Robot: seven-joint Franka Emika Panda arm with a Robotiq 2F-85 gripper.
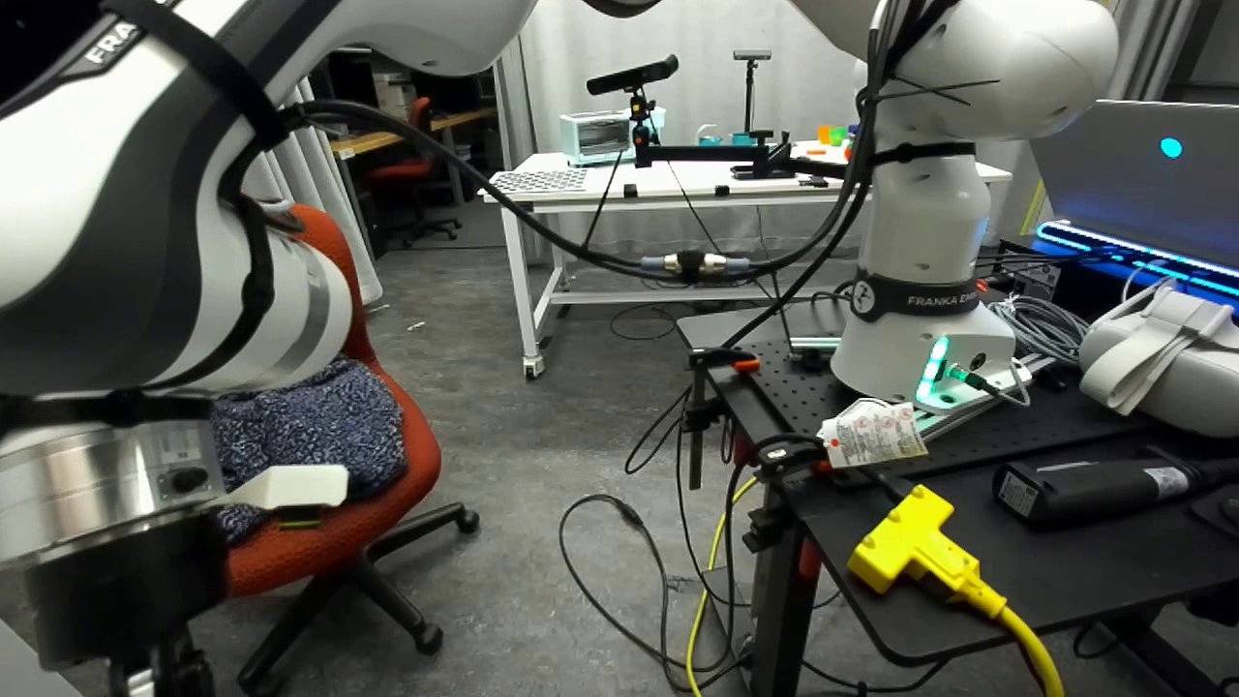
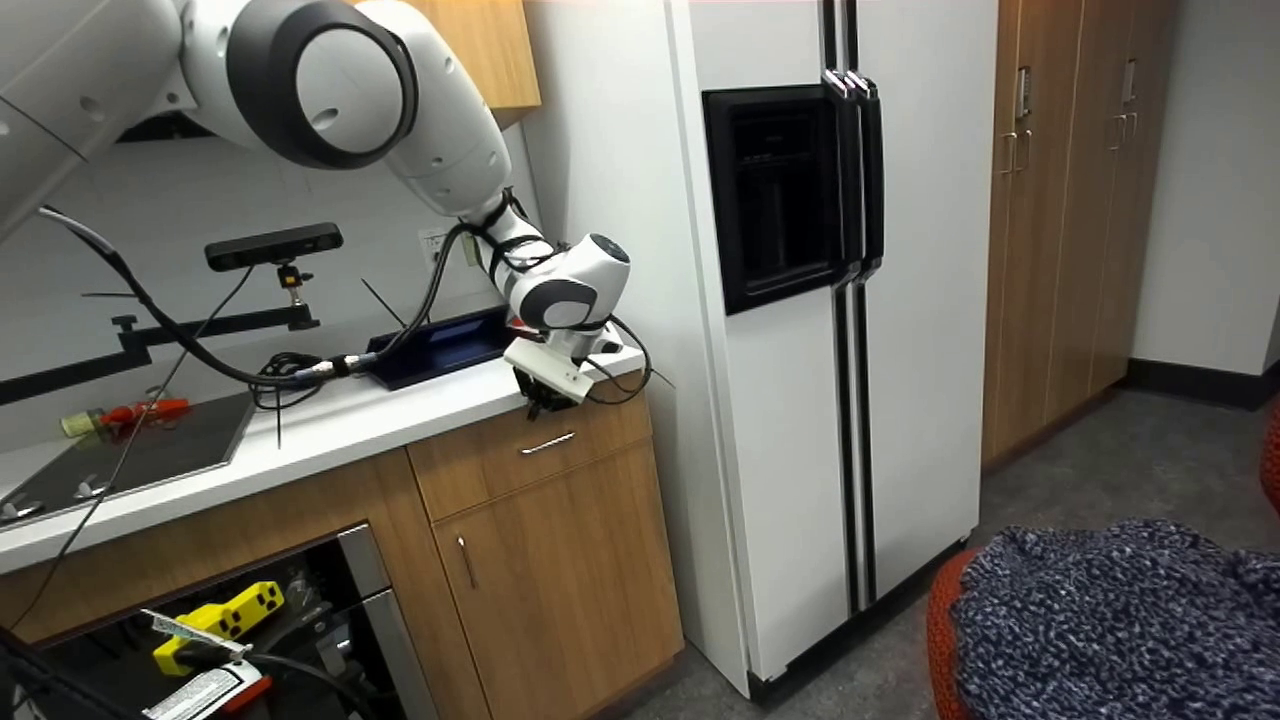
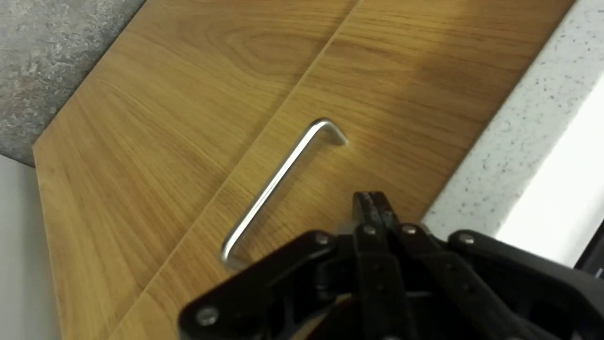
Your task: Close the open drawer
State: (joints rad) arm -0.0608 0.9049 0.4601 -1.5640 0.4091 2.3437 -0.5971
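The drawer [image 2: 480,462] shows only its wooden front with a silver bar handle [image 2: 547,443]. It sits under the counter and looks flush with the cabinet door below. Its white inner walls and floor are hidden. The drawer front fills the middle of the wrist view [image 3: 401,113], with the handle [image 3: 276,182] left of my fingertips. My gripper [image 3: 372,198] is shut and empty, its tips at the drawer front between handle and counter edge. Whether they touch the wood I cannot tell. In an exterior view the gripper [image 2: 540,405] is at the counter's front edge; it is partly cut off in an exterior view [image 1: 160,673].
A white speckled counter [image 3: 514,137] overhangs the drawer. A cabinet door [image 2: 570,570] is below it and a white refrigerator [image 2: 690,400] stands beside. A blue tray [image 2: 440,348] and a cooktop [image 2: 150,450] are on the counter. A red chair [image 1: 416,436] stands near the arm.
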